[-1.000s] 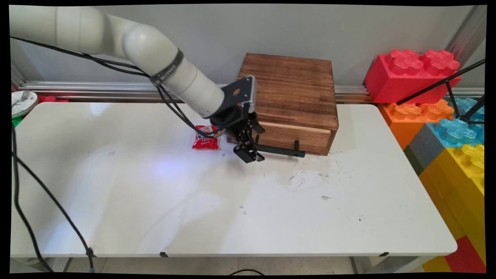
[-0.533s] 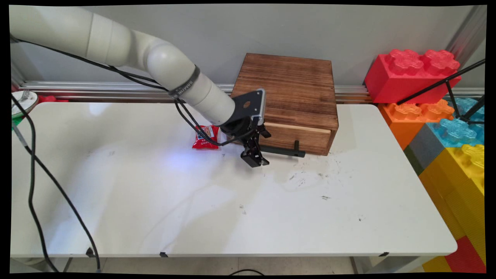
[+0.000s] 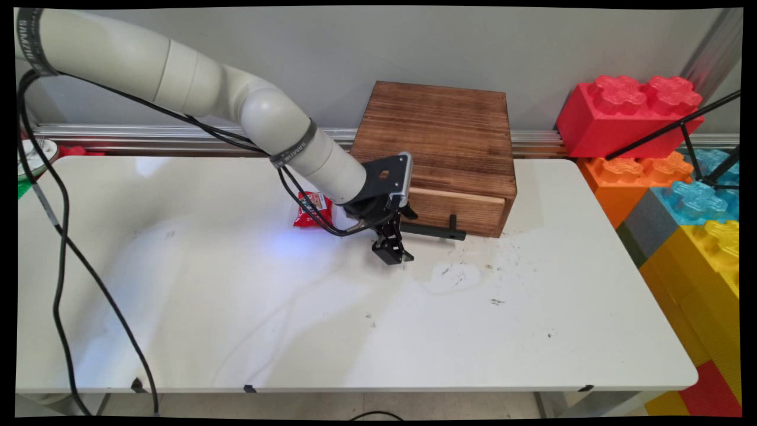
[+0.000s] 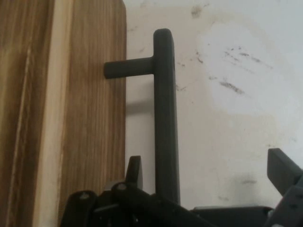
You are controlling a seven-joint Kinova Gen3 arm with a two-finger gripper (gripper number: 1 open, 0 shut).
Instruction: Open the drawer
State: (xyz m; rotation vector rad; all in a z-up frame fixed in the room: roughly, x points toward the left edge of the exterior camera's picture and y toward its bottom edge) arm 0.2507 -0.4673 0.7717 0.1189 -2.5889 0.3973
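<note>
A brown wooden box (image 3: 440, 133) stands at the back of the white table (image 3: 236, 307), its drawer front (image 3: 455, 210) closed or nearly so. A black bar handle (image 3: 434, 231) sticks out from the drawer. My gripper (image 3: 392, 253) hangs low over the table at the handle's left end, pointing down. In the hand view the handle (image 4: 165, 123) runs between my open fingers, close to the left fingertip (image 4: 135, 166) and far from the right one (image 4: 283, 168). The gripper (image 4: 208, 165) holds nothing. The drawer front (image 4: 90, 118) fills the left side.
A red snack bag (image 3: 309, 213) lies on the table just left of the box, partly behind my arm. Big toy bricks (image 3: 680, 177) are stacked off the table's right end. A plate (image 3: 32, 160) sits past the far left corner. Black cables (image 3: 59, 266) hang at left.
My gripper has moved right and down, from beside the box's left front corner to the handle's left end, closer to the table. The bag and box have not moved.
</note>
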